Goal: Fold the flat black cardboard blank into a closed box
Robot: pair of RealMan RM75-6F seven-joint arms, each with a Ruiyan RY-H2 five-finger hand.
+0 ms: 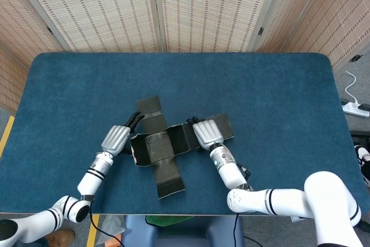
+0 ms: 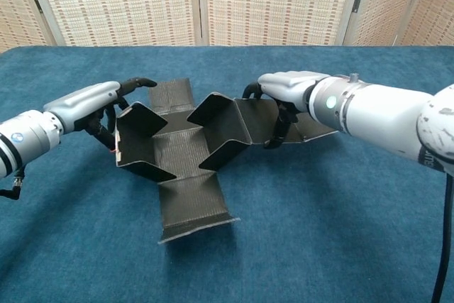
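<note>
Chest view shows the black cardboard blank (image 2: 186, 152), a cross-shaped sheet, lying near the middle of the blue counter (image 2: 340, 232) with two of its side panels raised. The left hand (image 2: 99, 101) lies against the outer face of the left panel, which stands tilted up from the base; its dark fingers (image 2: 138, 83) reach over the panel's upper edge, so it grips or props that panel, though the exact hold cannot be told. The right hand (image 2: 287, 90) rests on the right arm of the blank, fingers and thumb holding it across its far and near edges just beside a right-side panel with two side flaps standing up. The near flap and the far flap lie flat on the counter. From the head view the blank (image 1: 165, 148) sits slightly rotated, with the left hand (image 1: 117, 138) touching its left edge and the right hand (image 1: 206, 134) on its right arm. Woven screens (image 1: 115, 10) stand behind the counter.
</note>
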